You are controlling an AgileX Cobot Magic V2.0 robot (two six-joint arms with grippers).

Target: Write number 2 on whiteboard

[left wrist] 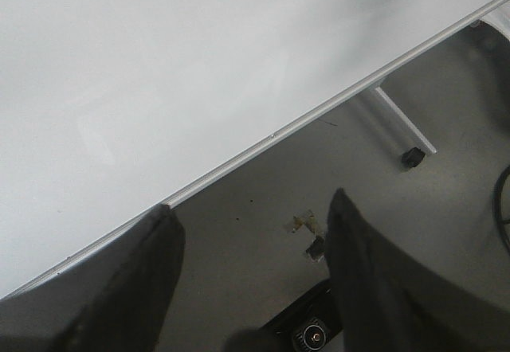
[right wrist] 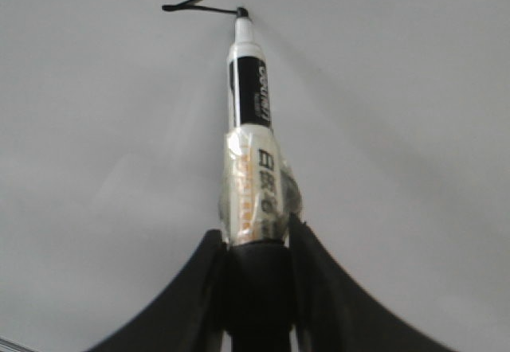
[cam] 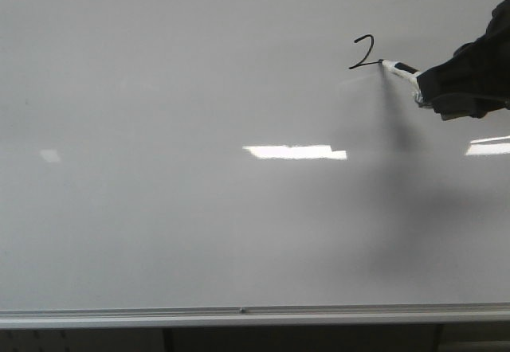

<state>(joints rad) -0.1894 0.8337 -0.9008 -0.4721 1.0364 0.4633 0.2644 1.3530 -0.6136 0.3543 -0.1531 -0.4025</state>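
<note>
- The whiteboard [cam: 199,209] filled my front view, its silver rail [cam: 239,314] along the bottom edge.
- The number 2 [cam: 364,52] sat high on the whiteboard's right part.
- My right claw [right wrist: 255,244] pinched a marker [right wrist: 251,129], tip touching the 2's base stroke.
- My left claw [left wrist: 251,288] hung spread beside the rail, over grey floor [left wrist: 414,232].

right claw [cam: 426,89]: reaches in from the right edge, fingers [right wrist: 319,288] clamped on a marker [right wrist: 251,129] that juts straight out ahead of it | left claw [left wrist: 251,288]: fingers [left wrist: 135,288] spread wide, nothing between them
</note>
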